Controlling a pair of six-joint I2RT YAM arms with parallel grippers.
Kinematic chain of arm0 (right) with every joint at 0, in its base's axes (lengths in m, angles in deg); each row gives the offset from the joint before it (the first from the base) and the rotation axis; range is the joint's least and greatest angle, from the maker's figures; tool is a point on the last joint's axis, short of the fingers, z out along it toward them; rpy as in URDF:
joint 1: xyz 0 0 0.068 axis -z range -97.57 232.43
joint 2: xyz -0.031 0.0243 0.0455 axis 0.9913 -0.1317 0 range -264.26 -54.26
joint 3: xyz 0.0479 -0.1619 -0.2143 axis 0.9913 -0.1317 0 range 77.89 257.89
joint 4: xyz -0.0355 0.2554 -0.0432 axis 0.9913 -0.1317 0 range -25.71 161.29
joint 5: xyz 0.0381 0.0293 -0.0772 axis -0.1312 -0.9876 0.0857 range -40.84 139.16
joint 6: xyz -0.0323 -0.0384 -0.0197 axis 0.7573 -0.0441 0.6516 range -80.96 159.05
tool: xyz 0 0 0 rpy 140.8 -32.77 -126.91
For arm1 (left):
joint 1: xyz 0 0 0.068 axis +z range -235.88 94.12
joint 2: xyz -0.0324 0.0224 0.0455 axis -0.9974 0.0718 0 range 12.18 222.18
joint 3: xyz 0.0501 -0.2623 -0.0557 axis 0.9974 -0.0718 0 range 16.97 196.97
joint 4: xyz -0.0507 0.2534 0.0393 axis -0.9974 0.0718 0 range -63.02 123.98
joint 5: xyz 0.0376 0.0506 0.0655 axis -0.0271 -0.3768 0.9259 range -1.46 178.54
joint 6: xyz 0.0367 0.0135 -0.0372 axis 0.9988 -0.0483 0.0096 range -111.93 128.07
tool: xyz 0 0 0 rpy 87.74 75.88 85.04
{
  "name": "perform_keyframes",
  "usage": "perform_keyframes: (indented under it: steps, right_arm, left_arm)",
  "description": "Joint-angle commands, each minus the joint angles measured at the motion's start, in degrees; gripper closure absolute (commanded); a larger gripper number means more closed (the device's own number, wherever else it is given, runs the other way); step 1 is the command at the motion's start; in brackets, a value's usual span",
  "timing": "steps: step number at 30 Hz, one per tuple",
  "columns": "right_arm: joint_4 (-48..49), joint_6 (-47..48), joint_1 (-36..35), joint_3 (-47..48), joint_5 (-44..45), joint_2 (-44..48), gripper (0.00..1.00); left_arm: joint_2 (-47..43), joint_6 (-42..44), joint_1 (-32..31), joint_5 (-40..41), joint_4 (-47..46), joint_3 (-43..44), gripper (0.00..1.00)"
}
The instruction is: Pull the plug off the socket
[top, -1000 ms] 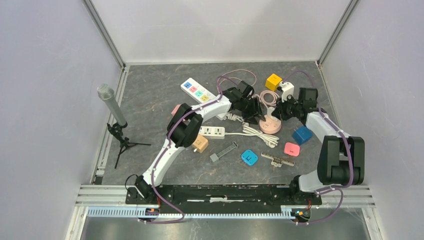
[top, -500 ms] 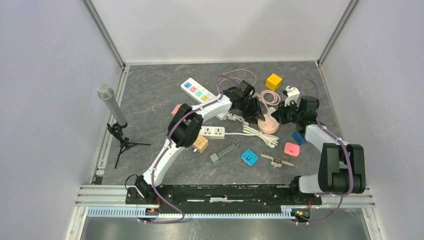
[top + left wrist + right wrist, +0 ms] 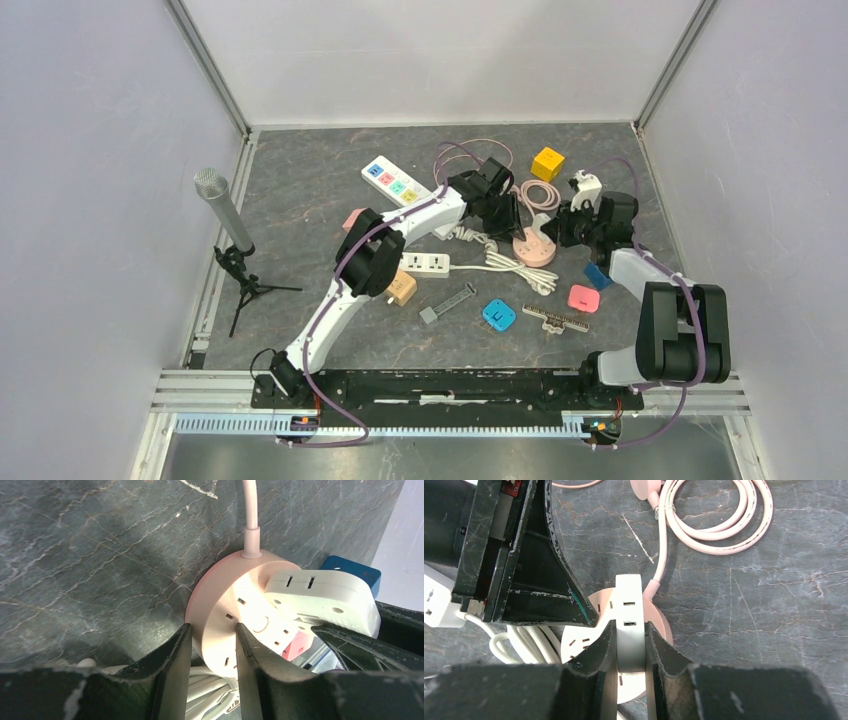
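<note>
A round pink socket point(image 3: 533, 250) lies mid-table, its pink cord point(image 3: 660, 540) running to the back. A white plug point(image 3: 629, 600) stands on the socket's face point(image 3: 235, 605); whether its pins are seated I cannot tell. My right gripper point(image 3: 630, 630) is shut on the plug's two flat sides, coming in from the right point(image 3: 556, 232). My left gripper point(image 3: 212, 635) is shut on the socket's rim from the left point(image 3: 512, 222), one finger point(image 3: 172, 665) against the outer wall and the other on the top face. The plug point(image 3: 320, 600) shows just beyond it.
White cable loops point(image 3: 524, 640) lie under the socket's left side. Nearby are a coiled pink cable point(image 3: 540, 195), a yellow cube point(image 3: 547, 162), a blue block point(image 3: 597, 275), a pink adapter point(image 3: 583, 298), a blue adapter point(image 3: 498, 315) and two white power strips point(image 3: 396, 183) point(image 3: 425, 263). A microphone on a tripod point(image 3: 225, 215) stands far left.
My left gripper's jaws have narrowed onto the socket's rim. The right arm shifted a little, still holding the plug, and the socket slid slightly left.
</note>
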Motion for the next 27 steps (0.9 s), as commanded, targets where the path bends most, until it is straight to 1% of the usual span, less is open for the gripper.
perform_keyframes:
  steps: [1,6,11,15,17,20,23,27]
  right_arm:
    - [11.3,-9.8,-0.5,1.8,-7.3,-0.4,1.00]
    - [20.1,-17.2,-0.2,-1.7,-10.5,-0.9,1.00]
    - [25.3,-22.0,0.7,-5.3,-12.2,-1.7,1.00]
    - [32.0,-28.7,2.7,-7.7,-14.6,-2.5,1.00]
    - [31.9,-28.6,3.0,-7.8,-14.8,-2.8,1.00]
    - [28.3,-24.2,2.9,-8.1,-13.7,-2.7,1.00]
    - [26.7,-22.2,2.9,-8.3,-12.9,-3.4,1.00]
    - [30.9,-27.8,2.9,-7.6,-15.6,-4.8,1.00]
  left_arm:
    - [4.9,7.4,-2.3,8.3,13.4,-3.8,0.61]
    - [4.9,8.3,-2.5,9.3,13.4,-4.0,0.61]
    - [4.9,8.6,-2.5,9.1,13.4,-4.1,0.61]
    - [4.9,8.6,-2.5,7.7,13.4,-4.6,0.54]
    - [5.2,8.4,-2.5,5.4,12.8,-4.6,0.48]
    - [5.9,7.4,-2.6,2.0,11.2,-5.0,0.44]
    - [6.7,7.2,-2.6,1.8,11.8,-4.7,0.46]
    - [7.7,7.9,-2.6,4.5,15.8,-4.2,0.50]
